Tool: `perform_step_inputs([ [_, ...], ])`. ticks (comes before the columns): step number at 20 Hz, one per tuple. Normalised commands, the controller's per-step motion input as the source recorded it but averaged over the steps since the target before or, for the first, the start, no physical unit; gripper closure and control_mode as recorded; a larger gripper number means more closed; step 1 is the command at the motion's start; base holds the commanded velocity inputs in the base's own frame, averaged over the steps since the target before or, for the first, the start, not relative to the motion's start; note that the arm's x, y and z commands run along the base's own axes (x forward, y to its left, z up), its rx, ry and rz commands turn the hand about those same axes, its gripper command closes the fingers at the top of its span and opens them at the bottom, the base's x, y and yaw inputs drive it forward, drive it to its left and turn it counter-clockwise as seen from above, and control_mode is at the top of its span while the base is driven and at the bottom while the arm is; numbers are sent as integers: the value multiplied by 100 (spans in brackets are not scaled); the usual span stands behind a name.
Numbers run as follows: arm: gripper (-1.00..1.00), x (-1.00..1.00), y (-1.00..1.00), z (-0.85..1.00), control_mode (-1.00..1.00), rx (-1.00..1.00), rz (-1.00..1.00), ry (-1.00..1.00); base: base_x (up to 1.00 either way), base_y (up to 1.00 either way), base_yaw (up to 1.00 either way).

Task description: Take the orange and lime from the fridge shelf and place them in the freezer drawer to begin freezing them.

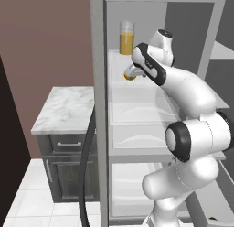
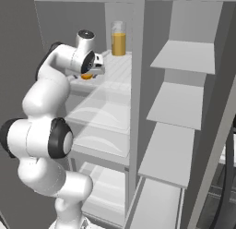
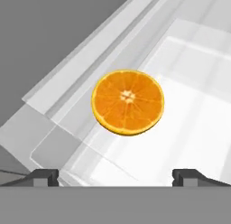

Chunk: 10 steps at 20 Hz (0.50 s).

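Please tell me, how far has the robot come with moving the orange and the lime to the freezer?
The lime already lies in the freezer drawer. The orange lies on the fridge shelf, in front of the open claw, whose fingers are spread wide and apart from the fruit. Grasping it and carrying it to the freezer drawer remain.

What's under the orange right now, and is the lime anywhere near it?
The orange lies on the white fridge shelf, near its clear front edge, directly ahead of the open gripper. No lime lies on the visible shelf around it; the arm hides part of the shelf in both base views.

One orange (image 3: 127, 102) — one juice glass (image 1: 127, 37).
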Motion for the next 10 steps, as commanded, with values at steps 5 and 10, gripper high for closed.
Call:
perform_step_inputs([
  [5,-100,55,8,-9,-100,0,3,5,0,0,0],
  [10,-100,39,1,-1,-100,0,2,3,0,0,0],
])
